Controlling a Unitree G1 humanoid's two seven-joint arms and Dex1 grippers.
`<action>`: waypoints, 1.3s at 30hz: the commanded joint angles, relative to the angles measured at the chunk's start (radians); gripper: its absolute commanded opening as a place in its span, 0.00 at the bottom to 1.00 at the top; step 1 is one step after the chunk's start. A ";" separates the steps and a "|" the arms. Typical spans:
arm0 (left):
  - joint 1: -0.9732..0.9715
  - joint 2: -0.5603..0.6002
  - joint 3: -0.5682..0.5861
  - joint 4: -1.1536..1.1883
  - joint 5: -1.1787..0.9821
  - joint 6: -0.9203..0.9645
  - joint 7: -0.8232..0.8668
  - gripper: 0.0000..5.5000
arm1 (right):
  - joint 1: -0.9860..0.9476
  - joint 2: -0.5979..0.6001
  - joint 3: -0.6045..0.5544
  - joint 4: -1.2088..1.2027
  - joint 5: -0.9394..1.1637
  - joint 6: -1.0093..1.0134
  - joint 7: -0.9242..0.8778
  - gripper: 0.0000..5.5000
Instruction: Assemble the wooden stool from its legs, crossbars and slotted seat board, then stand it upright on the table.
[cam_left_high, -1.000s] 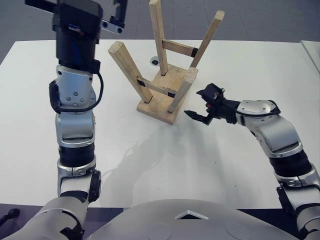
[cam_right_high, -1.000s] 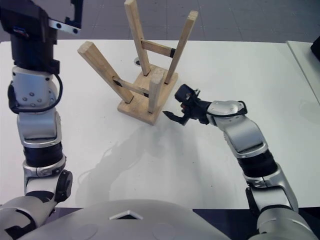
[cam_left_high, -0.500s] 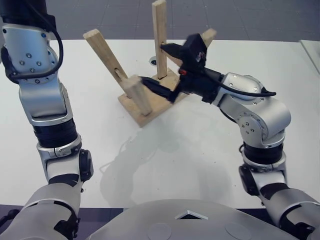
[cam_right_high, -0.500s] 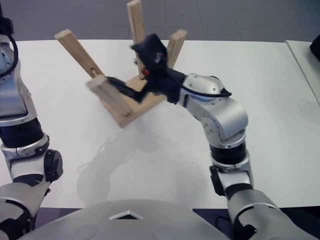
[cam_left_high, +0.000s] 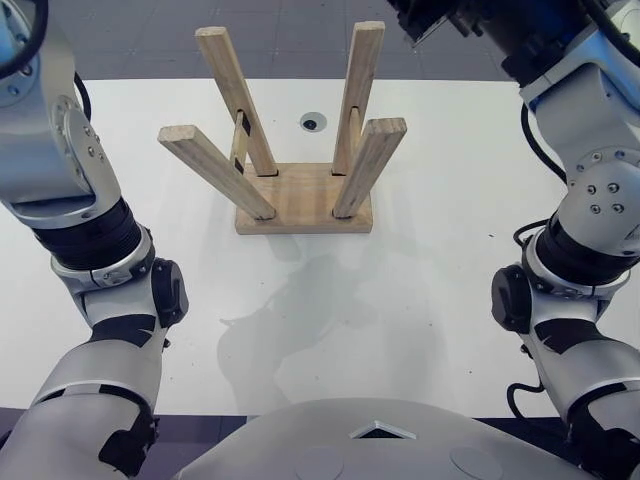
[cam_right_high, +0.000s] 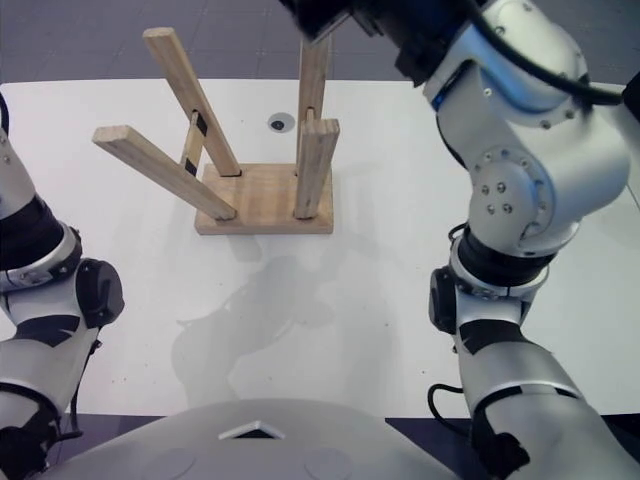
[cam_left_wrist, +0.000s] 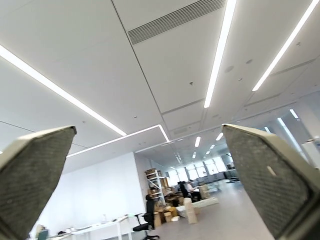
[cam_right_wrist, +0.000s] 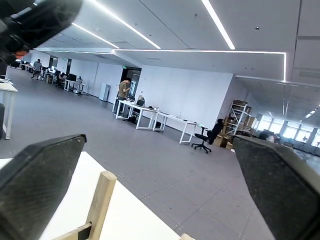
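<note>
While the stool (cam_left_high: 303, 198) sits seat-down on the desk (cam_left_high: 450, 250) in the head views, legs (cam_left_high: 358, 90) pointing up, nothing grips it. Left wrist view: left end effector (cam_left_wrist: 150, 175) spread wide, facing the ceiling. Right wrist view: right end effector (cam_right_wrist: 160, 185) wide too, a leg tip (cam_right_wrist: 101, 197) just ahead of it — likely the nearer arm.

Both arms are up high. On the left side, the left arm (cam_left_high: 70, 170) stands near vertical, forearm running out past the top of the head view. The left end effector (cam_left_wrist: 149, 127) is aimed upward, fingers (cam_left_wrist: 35, 175) spread wide with nothing between them. On the right side, the right arm (cam_left_high: 590, 170) is raised with the elbow bent and the wrist angled inward toward the midline. The right end effector (cam_right_wrist: 159, 137) is also wide apart (pads (cam_right_wrist: 40, 185) bare, no load).
</note>
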 joint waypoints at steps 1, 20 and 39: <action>0.099 -0.016 -0.001 -0.064 -0.027 0.116 -0.010 0.98 | 0.081 0.039 0.044 -0.009 -0.004 -0.027 -0.012 0.98; 0.242 -0.052 -0.004 0.045 -0.256 0.356 -0.133 0.98 | 0.338 0.002 0.086 0.169 -0.007 -0.205 0.103 0.98; 0.288 0.243 0.225 0.297 -0.636 0.226 -0.709 0.98 | 0.312 -0.203 -0.233 0.238 0.384 -0.080 0.375 0.98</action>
